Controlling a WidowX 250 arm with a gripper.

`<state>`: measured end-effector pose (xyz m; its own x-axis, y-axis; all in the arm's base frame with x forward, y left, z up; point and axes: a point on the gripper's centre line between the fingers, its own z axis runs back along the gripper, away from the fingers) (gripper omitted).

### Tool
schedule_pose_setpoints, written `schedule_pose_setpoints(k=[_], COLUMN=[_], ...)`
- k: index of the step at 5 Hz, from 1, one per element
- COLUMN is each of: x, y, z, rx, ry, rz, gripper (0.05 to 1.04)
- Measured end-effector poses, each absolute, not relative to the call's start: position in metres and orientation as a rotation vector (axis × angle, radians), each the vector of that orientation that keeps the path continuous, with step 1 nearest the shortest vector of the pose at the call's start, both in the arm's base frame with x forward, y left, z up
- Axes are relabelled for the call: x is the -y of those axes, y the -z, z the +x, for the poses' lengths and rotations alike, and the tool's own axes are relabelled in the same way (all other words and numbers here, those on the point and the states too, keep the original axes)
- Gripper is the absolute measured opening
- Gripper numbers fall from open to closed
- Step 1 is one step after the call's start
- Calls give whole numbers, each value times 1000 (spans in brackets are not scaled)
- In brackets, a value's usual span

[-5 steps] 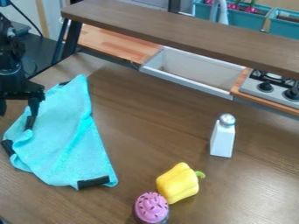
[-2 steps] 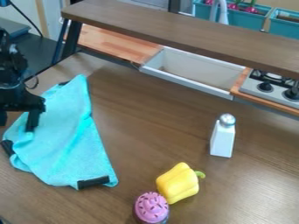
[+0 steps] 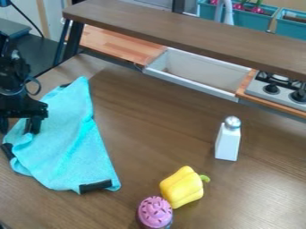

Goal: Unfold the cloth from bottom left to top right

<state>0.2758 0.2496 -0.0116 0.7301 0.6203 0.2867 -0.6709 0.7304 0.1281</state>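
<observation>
While the turquoise cloth (image 3: 69, 143) lies partly folded on the tabletop (image 3: 152, 129), left side of the view, the end effector (image 3: 20, 127) is over its left edge, fingers apart. Yellow pepper (image 3: 181, 188) right beside pink-topped cupcake (image 3: 155, 212); white shaker (image 3: 227, 142) upright, farther right.

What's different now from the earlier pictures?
The gripper has moved down at the left, lower over the cloth, with its fingers apart; nothing was visibly grabbed or let go. The cloth, pepper, cupcake and shaker stayed put.
</observation>
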Motion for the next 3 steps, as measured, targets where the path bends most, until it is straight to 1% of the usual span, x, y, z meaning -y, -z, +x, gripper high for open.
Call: schedule_pose_setpoints(k=[2,3], x=[-245,-243], y=[14,15], z=[285,284], rx=[259,248], ry=[-711,-717], rz=[239,223], gripper=[387,176])
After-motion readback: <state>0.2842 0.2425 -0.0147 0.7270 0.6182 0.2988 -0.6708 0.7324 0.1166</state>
